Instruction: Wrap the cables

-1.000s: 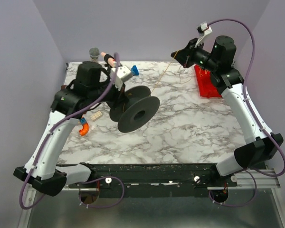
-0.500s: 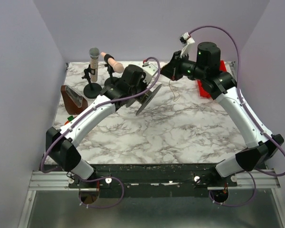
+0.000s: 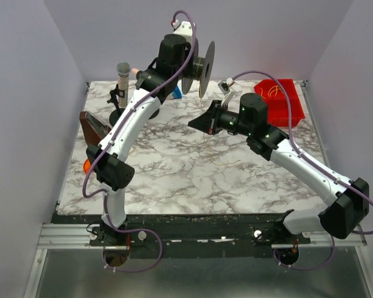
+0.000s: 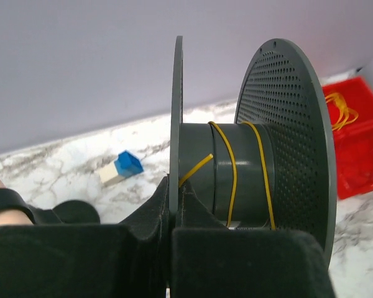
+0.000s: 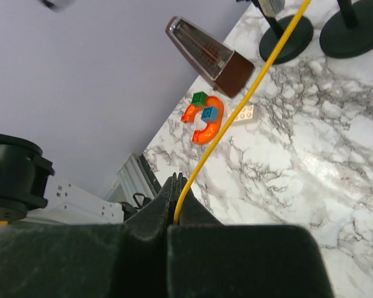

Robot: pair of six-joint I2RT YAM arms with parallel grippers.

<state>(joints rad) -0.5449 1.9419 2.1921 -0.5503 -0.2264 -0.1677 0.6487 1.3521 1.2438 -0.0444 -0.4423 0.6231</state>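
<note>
My left gripper (image 3: 188,67) is raised high at the back and shut on one flange of a dark grey spool (image 3: 205,62). In the left wrist view the spool (image 4: 236,174) carries a few turns of thin yellow cable (image 4: 232,180). My right gripper (image 3: 196,123) hovers over the table's middle, shut on the same yellow cable (image 5: 230,121), which runs taut up from its jaws toward the spool. A faint strand (image 3: 203,107) hangs between spool and right gripper. More yellow cable lies coiled in the red bin (image 3: 275,92).
A red bin (image 3: 292,112) stands at the back right. Two black microphone stands (image 3: 119,115), a brown metronome (image 3: 93,127), an orange horseshoe piece (image 5: 205,124) and a small blue-and-white block (image 4: 120,169) sit along the left and back.
My left arm has swung back, carrying the spool, already high over the table, toward the wall. My right gripper has come down and left toward the table's middle.
</note>
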